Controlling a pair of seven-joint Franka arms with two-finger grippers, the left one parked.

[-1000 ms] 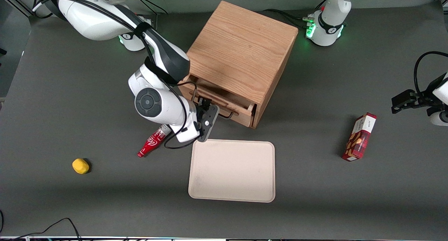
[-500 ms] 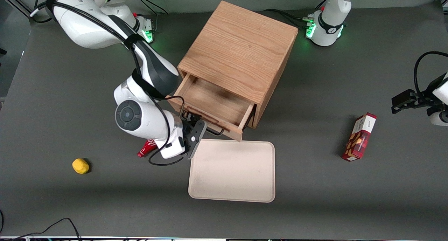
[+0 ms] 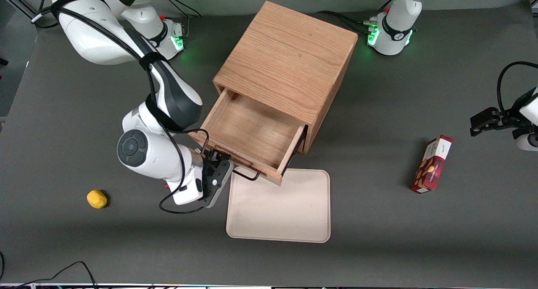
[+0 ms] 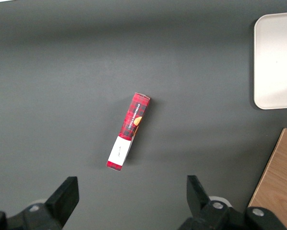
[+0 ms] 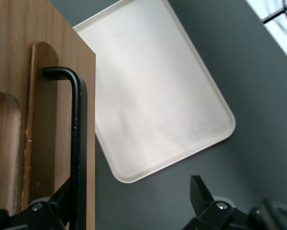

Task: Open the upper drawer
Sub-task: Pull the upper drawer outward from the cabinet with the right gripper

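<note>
The upper drawer (image 3: 252,131) of the oak cabinet (image 3: 286,58) stands pulled far out, with its empty tray showing. Its long black wire handle (image 3: 248,177) runs along the thin front panel (image 3: 235,161), over the edge of the beige tray. My right gripper (image 3: 219,165) is at the handle's end toward the working arm. In the right wrist view the gripper (image 5: 129,203) is open wide. The handle (image 5: 77,134) lies just inside one finger (image 5: 54,203), and the other finger (image 5: 201,191) is well apart over bare table. The lower drawer is hidden under the upper one.
A beige tray (image 3: 279,209) lies on the table in front of the cabinet, nearer the front camera; it also shows in the right wrist view (image 5: 153,96). A yellow object (image 3: 96,198) lies toward the working arm's end. A red box (image 3: 431,164) lies toward the parked arm's end.
The upper drawer has slid from nearly shut to far out, toward the front camera. My gripper moved with its handle the same way. My arm now covers the red bottle.
</note>
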